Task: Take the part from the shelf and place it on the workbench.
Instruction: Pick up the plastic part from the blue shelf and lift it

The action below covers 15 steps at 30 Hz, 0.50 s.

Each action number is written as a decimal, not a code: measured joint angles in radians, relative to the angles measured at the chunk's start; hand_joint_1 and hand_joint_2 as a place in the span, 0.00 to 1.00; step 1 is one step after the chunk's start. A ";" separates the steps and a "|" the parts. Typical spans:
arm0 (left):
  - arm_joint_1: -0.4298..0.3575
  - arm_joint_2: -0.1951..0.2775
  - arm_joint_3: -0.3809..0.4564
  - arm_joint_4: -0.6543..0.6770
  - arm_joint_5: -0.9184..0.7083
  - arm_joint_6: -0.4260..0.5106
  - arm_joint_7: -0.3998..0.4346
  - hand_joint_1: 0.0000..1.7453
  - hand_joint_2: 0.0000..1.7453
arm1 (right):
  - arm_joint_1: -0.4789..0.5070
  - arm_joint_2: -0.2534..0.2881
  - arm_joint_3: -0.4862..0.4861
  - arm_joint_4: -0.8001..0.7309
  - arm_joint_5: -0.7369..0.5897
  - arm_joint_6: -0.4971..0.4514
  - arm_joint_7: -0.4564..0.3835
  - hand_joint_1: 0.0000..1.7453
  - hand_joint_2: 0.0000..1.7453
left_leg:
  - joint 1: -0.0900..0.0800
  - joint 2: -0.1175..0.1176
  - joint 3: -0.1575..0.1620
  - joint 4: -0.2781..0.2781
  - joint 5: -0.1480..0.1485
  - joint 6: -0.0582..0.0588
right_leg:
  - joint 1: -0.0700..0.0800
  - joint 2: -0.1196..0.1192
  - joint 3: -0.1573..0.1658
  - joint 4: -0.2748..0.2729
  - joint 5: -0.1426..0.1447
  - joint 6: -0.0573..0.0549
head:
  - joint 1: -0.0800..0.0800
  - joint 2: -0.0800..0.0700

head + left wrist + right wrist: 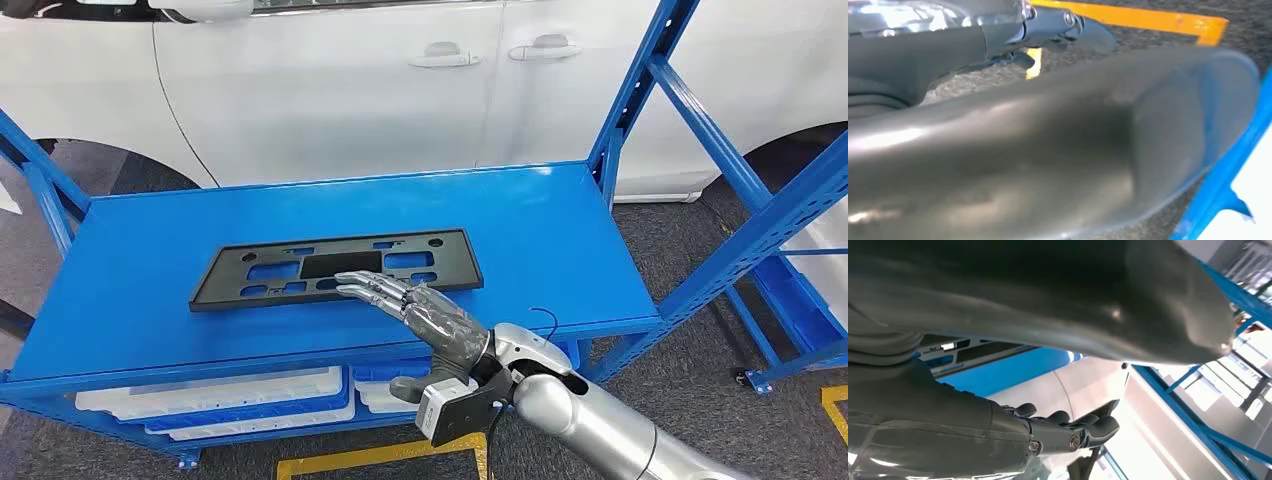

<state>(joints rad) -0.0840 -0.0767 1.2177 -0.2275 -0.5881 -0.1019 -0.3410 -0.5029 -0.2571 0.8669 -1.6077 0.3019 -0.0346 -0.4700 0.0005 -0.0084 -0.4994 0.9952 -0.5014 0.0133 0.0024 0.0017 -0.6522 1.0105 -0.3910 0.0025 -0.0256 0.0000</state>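
A: Where is the part (336, 267)?

B: It lies flat on the top deck of the blue shelf (560, 215) — a long black plate with cut-out windows and small holes, set lengthways across the deck, nearer the front edge than the back; nothing lifts it.

A: And the right hand (415, 308)?

B: It reaches in from the lower right over the shelf's front edge; the fingers (365, 284) are stretched out straight and lie close side by side, their tips over the near long edge of the part; whether they touch it I cannot tell; the thumb (410, 388) hangs apart, below the deck's front edge; the hand holds nothing.

A: The right wrist view?

B: The dark fingers (1073, 432) run out together, lightly curved, with the white car beyond them.

A: The left hand (1048, 150)?

B: Its wrist view is blurred grey cover and thumb above dark carpet with a yellow line (1128, 20); how its fingers lie I cannot tell.

A: Around the shelf?

B: A white car (330, 90) stands behind it; white trays (215, 395) sit on the level below.
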 joint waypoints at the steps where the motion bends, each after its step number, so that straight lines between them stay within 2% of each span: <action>1: -0.002 0.000 0.000 0.000 -0.001 0.000 0.001 0.00 0.00 | 0.002 -0.001 0.000 0.002 -0.004 0.007 -0.001 0.00 0.00 | 0.000 0.000 -0.001 -0.001 -0.003 -0.003 | 0.001 0.000 0.000 0.000 0.000 -0.003 | 0.000 0.000; 5: -0.005 0.001 0.000 0.000 -0.002 0.003 0.000 0.00 0.00 | 0.005 -0.002 0.003 0.019 0.013 0.028 -0.007 0.00 1.00 | 0.000 0.001 0.000 0.018 -0.016 -0.020 | -0.001 0.003 0.015 -0.008 -0.006 -0.024 | -0.002 0.000; 6: -0.006 0.001 0.000 0.000 -0.004 0.004 -0.002 0.00 0.00 | 0.003 0.001 0.006 0.026 0.030 0.024 -0.008 0.00 1.00 | 0.001 0.001 -0.012 0.047 -0.027 -0.025 | -0.003 0.003 0.023 -0.011 -0.009 -0.029 | -0.002 0.000; 7: -0.007 0.001 0.000 0.000 -0.005 0.006 -0.002 0.00 0.00 | 0.000 0.006 0.012 0.036 0.053 0.015 -0.009 0.00 1.00 | 0.003 0.002 -0.038 0.096 -0.048 -0.030 | -0.005 0.002 0.029 -0.015 -0.011 -0.033 | -0.003 0.000; 9: -0.008 -0.001 0.000 0.000 -0.007 0.010 -0.005 0.00 0.00 | -0.008 0.024 0.030 0.061 0.104 -0.016 -0.012 0.00 1.00 | 0.007 0.002 -0.116 0.227 -0.102 -0.039 | -0.005 0.002 0.036 -0.016 -0.018 -0.038 | -0.004 0.000; 10: -0.007 -0.001 0.000 0.000 -0.008 0.013 -0.007 0.00 0.00 | -0.011 0.034 0.041 0.077 0.132 -0.037 -0.012 0.00 1.00 | 0.009 0.002 -0.152 0.277 -0.118 -0.042 | -0.005 0.003 0.039 -0.016 -0.022 -0.039 | -0.004 0.000; 11: -0.006 -0.002 0.000 0.000 -0.007 0.018 -0.009 0.00 0.00 | -0.015 0.045 0.053 0.093 0.160 -0.062 -0.010 0.00 1.00 | 0.010 0.002 -0.172 0.293 -0.114 -0.044 | -0.005 0.003 0.042 -0.015 -0.025 -0.039 | -0.004 0.000; 12: -0.004 -0.002 0.000 0.000 -0.007 0.023 -0.010 0.00 0.00 | -0.022 0.057 0.066 0.109 0.193 -0.094 -0.006 0.00 1.00 | 0.011 0.003 -0.172 0.268 -0.087 -0.045 | -0.005 0.004 0.047 -0.015 -0.028 -0.038 | -0.004 0.000; 14: -0.003 -0.003 0.000 0.000 -0.008 0.030 -0.013 0.00 0.00 | -0.043 0.086 0.095 0.143 0.264 -0.167 0.007 0.00 1.00 | 0.011 0.003 -0.126 0.132 0.003 -0.043 | -0.005 0.007 0.057 -0.014 -0.035 -0.035 | -0.004 0.000; 15: -0.003 -0.003 0.000 0.000 -0.008 0.033 -0.014 0.00 0.00 | -0.055 0.102 0.110 0.162 0.297 -0.204 0.014 0.00 1.00 | 0.010 0.004 -0.102 0.065 0.030 -0.039 | -0.004 0.008 0.060 -0.013 -0.037 -0.032 | -0.004 0.000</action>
<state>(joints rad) -0.0873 -0.0800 1.2173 -0.2274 -0.5960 -0.0686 -0.3552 -0.5583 -0.1555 0.9771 -1.4457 0.5986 -0.2388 -0.4555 0.0102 -0.0045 -0.6016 1.0603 -0.4710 -0.0260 -0.0019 0.0093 -0.5921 0.9972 -0.4283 -0.0297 -0.0291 0.0000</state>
